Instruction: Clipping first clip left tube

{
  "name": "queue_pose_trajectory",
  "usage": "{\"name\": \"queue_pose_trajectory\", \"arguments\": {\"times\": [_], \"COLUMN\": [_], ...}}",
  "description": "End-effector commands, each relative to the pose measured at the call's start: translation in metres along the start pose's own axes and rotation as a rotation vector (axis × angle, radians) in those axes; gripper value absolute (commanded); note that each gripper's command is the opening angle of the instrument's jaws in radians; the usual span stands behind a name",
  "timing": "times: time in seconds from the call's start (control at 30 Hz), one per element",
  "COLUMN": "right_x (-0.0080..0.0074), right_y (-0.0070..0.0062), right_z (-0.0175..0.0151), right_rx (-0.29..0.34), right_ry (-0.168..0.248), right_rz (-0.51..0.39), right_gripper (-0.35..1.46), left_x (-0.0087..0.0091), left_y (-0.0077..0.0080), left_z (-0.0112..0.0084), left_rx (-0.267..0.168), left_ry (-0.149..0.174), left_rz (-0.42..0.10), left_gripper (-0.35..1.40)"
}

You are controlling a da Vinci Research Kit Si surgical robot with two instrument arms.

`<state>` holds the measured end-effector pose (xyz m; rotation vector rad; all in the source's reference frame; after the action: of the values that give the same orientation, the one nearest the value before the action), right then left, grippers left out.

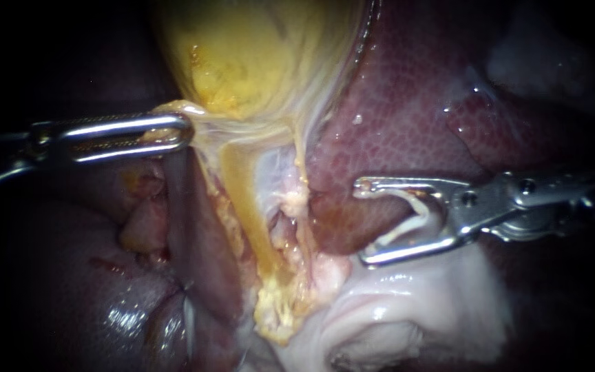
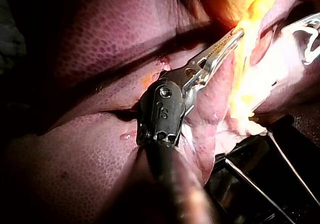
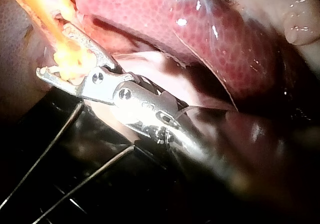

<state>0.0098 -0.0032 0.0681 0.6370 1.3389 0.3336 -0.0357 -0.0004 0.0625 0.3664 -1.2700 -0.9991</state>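
Below the gallbladder, gripped by the left tool, the left tube looks soft, slippery and tearable; the right tool, holding a wide-open clip nearby, should straddle its bare middle.

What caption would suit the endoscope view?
Left instrument grips the gallbladder's edge; right instrument holds an open clip.

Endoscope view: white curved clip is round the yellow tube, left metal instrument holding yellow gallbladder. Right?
No: the white curved clip sits in the right metal instrument, clear of the yellow tube, per the endoscope view. Left metal instrument holds the yellow gallbladder.
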Motion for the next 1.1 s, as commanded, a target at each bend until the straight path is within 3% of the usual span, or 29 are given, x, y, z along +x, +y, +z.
{"name": "queue_pose_trajectory", "arguments": {"times": [0.03, 0.13, 0.23, 0.37, 0.57, 0.73, 0.9, 1.1], "right_x": [-0.001, -0.0044, -0.0066, -0.008, -0.0084, -0.0083, -0.0083, -0.0078], "right_y": [0.0003, 0.0013, 0.0023, 0.0036, 0.0051, 0.0054, 0.0044, 0.0024], "right_z": [0.0009, 0.0037, 0.0053, 0.006, 0.0063, 0.0076, 0.0087, 0.009], "right_rx": [0.008, 0.026, 0.029, 0.03, 0.026, 0.04, 0.116, 0.217], "right_ry": [-0.007, -0.024, -0.038, -0.039, -0.041, -0.041, -0.031, -0.027], "right_rz": [0.006, 0.035, 0.053, 0.06, 0.067, 0.067, 0.097, 0.135], "right_gripper": [0.6, 0.6, 0.6, 0.6, 0.6, 0.6, 0.6, 0.6], "left_x": [0.0, 0.0001, 0.0002, 0.0005, 0.0005, 0.0006, 0.0007, 0.001], "left_y": [0.0, -0.0001, -0.0002, -0.0006, -0.0014, -0.0016, -0.0013, 0.0006], "left_z": [0.0, 0.0, 0.0, -0.0001, -0.0001, 0.0001, 0.0002, 0.0001], "left_rx": [0.001, 0.003, 0.005, 0.012, 0.017, 0.022, 0.023, 0.028], "left_ry": [0.0, 0.001, 0.001, 0.002, 0.003, 0.001, 0.001, 0.009], "left_rz": [0.001, 0.001, 0.002, 0.004, 0.005, 0.005, 0.005, 0.006], "left_gripper": [-0.35, -0.35, -0.35, -0.35, -0.35, -0.35, -0.35, -0.35]}}
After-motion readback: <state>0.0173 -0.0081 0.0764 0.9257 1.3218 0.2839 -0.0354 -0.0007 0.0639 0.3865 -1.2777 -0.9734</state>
